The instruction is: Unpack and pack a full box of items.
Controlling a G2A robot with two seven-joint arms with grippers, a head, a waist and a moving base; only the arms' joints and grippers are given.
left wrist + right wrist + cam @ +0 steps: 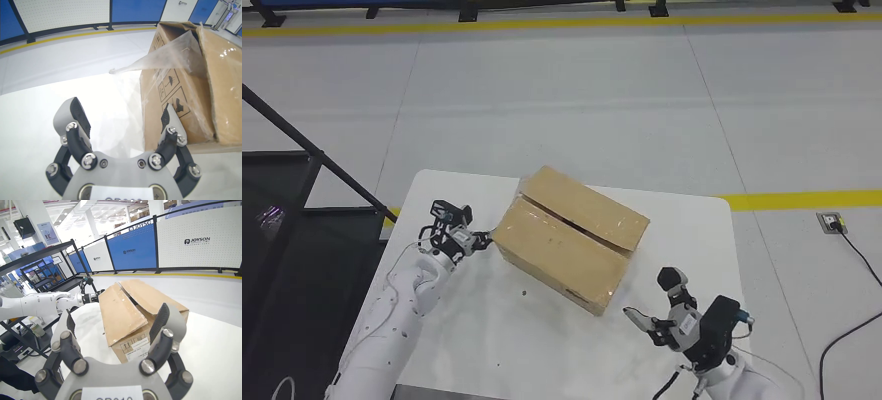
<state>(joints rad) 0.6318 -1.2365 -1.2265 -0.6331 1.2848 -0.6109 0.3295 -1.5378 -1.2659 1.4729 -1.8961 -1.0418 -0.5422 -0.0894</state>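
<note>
While the tape (151, 60) juts loose from its seam, the box (572, 238) is found just beside the left gripper (122, 103), spread wide and empty; the right gripper (116, 310), equally wide, is held apart at the opposite end, probably to steady it.

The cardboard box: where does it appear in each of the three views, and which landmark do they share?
Top view: the cardboard box in the middle of the white table, at an angle.
Left wrist view: the box close beside the open left gripper, loose tape hanging off its end.
Right wrist view: the box just beyond the open right gripper.
Shared landmark: the seam between the top flaps.
</note>
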